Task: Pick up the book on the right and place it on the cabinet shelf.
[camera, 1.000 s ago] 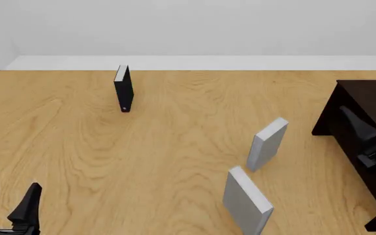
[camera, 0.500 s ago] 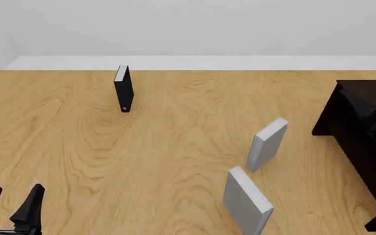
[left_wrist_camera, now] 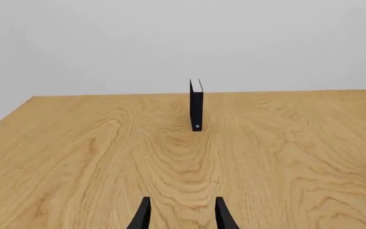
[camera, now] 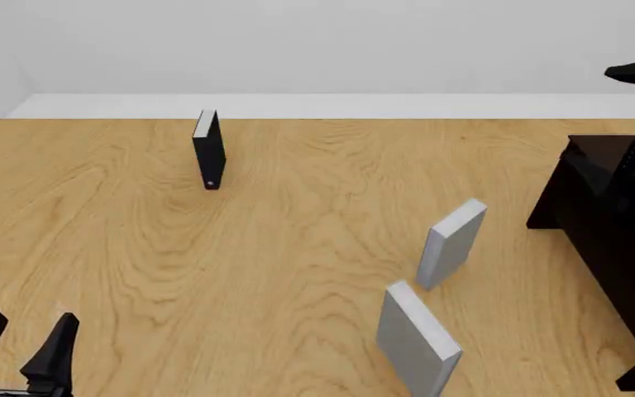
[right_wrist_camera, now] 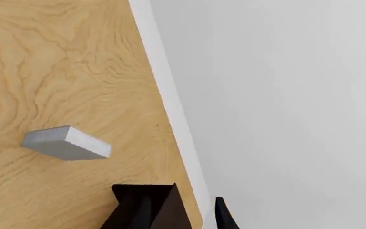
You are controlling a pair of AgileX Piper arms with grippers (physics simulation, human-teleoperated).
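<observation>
On the wooden worktop (camera: 295, 248) three books stand on edge. The book (camera: 451, 242) of the task, a plain light grey slab, stands upright toward the right side of the front view, just left of the dark brown cabinet (camera: 610, 248) and apart from it. Nearer the camera and slightly to its left stands a second grey book (camera: 417, 337), much the same in look, turned at an angle; the two do not touch. Far back on the left a black book (camera: 208, 149) with white pages stands alone, well apart from the others; the left wrist view shows it straight ahead along the fingers. The left end effector (camera: 17, 351) sits low at the near left corner of the front view, its two dark fingers spread apart with a clear gap and nothing between them. The right arm rises at the right edge of the front view, above and in front of the cabinet, dark against dark, so its outline is hard to follow. In the right wrist view the right end effector (right_wrist_camera: 179, 210) shows only its fingertips at the frame edge, with the cabinet's corner between them in the picture and a grey book lying beyond; whether it is wide or narrow cannot be told.
</observation>
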